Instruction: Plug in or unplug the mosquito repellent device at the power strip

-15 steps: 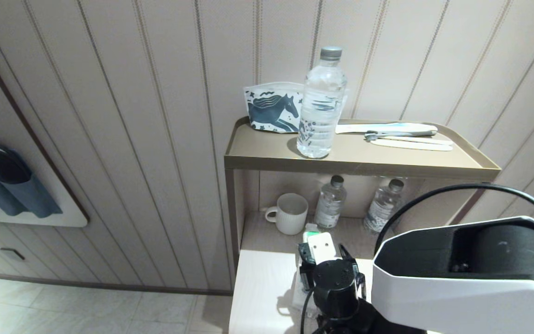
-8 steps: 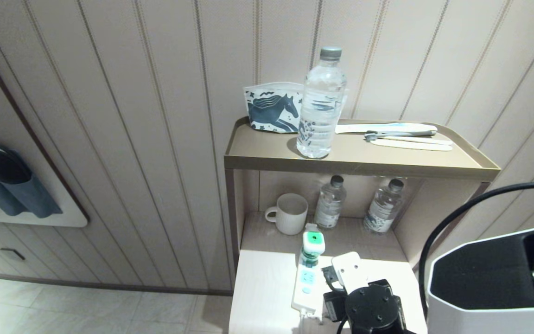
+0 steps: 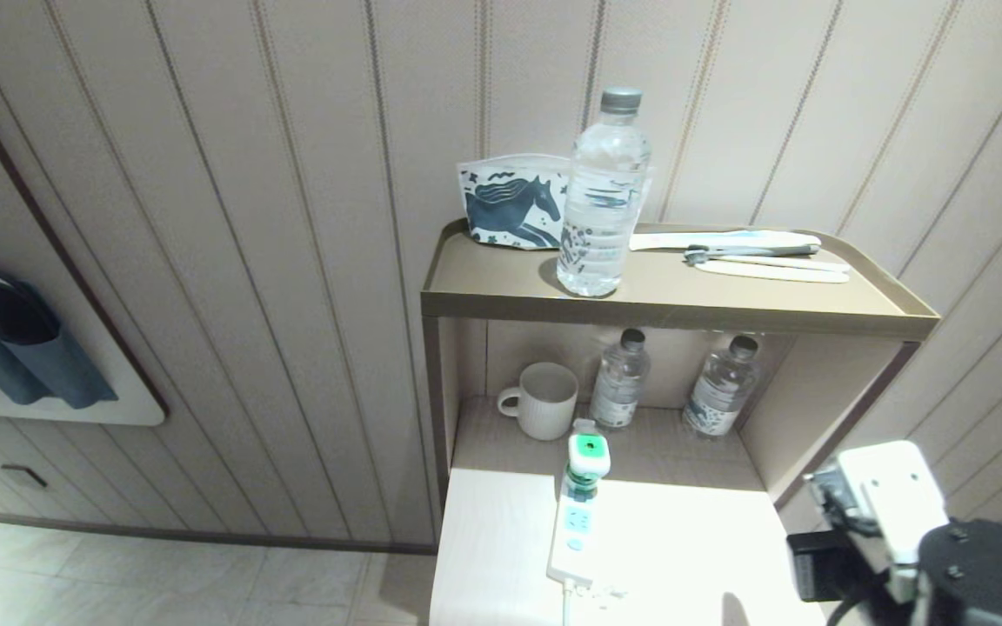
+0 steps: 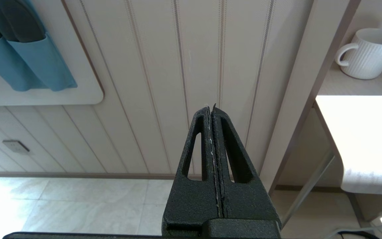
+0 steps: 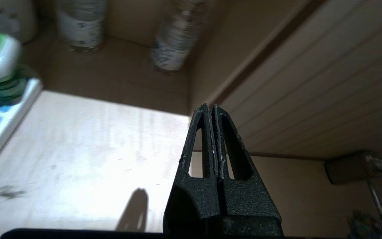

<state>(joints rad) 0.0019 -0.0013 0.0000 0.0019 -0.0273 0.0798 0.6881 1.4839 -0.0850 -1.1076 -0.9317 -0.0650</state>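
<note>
Pale panelled wall backs a tan shelf unit (image 3: 657, 304) with a white desk (image 3: 684, 556) below. On that desk lies the power strip (image 3: 577, 530), the mosquito repellent device (image 3: 586, 465) standing plugged into its far end, near a mug (image 3: 544, 400). From the left wrist, the left gripper (image 4: 212, 109) hangs pressed together beside the wall. From the right wrist, the right gripper (image 5: 210, 109) is pressed together, empty, off the desk's right edge, well apart from the device.
</note>
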